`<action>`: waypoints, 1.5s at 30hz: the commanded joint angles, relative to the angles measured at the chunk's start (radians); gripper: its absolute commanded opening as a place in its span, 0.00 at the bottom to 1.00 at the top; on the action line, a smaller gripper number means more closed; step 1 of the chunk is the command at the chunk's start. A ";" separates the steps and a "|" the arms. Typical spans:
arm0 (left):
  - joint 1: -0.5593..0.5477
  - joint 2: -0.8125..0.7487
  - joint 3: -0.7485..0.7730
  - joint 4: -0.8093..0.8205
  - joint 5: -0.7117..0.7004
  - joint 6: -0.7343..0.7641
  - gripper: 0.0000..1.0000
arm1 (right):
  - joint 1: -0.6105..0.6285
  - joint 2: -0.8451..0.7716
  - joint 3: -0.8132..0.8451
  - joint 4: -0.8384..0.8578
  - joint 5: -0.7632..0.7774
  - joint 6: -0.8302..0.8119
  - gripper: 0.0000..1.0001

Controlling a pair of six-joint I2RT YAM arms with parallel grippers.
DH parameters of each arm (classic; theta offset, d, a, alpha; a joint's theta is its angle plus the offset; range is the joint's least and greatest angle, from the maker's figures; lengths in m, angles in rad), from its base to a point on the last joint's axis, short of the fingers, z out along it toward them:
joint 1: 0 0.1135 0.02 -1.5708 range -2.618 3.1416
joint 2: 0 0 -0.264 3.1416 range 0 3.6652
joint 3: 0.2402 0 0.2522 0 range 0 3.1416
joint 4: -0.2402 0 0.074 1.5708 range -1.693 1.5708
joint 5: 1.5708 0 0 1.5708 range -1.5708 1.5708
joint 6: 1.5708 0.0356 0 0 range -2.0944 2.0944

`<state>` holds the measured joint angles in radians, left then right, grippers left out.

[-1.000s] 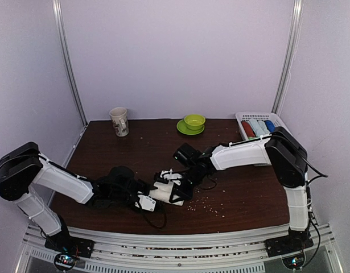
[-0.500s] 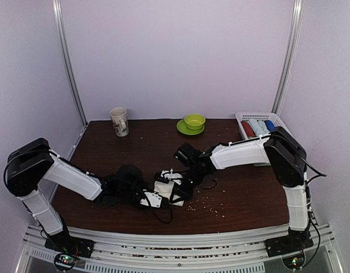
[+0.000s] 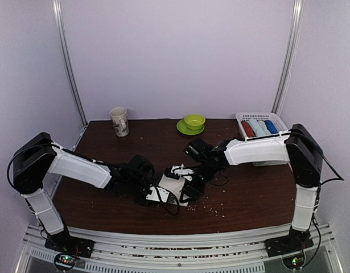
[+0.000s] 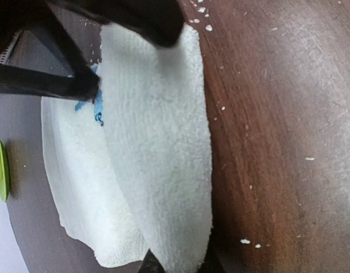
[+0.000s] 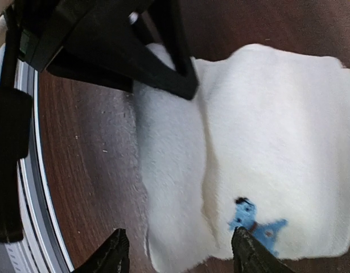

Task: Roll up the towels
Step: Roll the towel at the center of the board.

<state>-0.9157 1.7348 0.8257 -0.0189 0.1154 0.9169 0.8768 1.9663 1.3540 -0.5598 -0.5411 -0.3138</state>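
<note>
Top view: a partly rolled cream-white cloth towel (image 3: 172, 183) lies on the dark brown table (image 3: 140, 148), between the two grippers.
Left wrist view: the left gripper (image 4: 180, 264), narrow, pinches the end of the roll.
Right wrist view: the right gripper (image 5: 182, 253) stands wide over the towel's edge.

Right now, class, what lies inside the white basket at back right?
The basket holds a red roll, two pale blue rolls and a dark blue roll, side by side. Its floor beneath them is covered; anything underneath cannot be seen.
</note>
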 commanded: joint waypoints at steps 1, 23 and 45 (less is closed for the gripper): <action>-0.004 0.056 0.053 -0.294 0.110 -0.052 0.00 | -0.021 -0.177 -0.080 0.025 0.164 0.057 0.66; 0.056 0.305 0.432 -0.727 0.297 -0.133 0.00 | 0.199 -0.695 -0.647 0.402 0.573 0.054 0.73; 0.069 0.472 0.643 -0.936 0.330 -0.111 0.00 | 0.488 -0.158 -0.421 0.612 1.118 -0.150 0.72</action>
<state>-0.8421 2.1109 1.4845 -0.8642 0.4835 0.7940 1.3525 1.7561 0.8711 0.0143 0.4534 -0.4229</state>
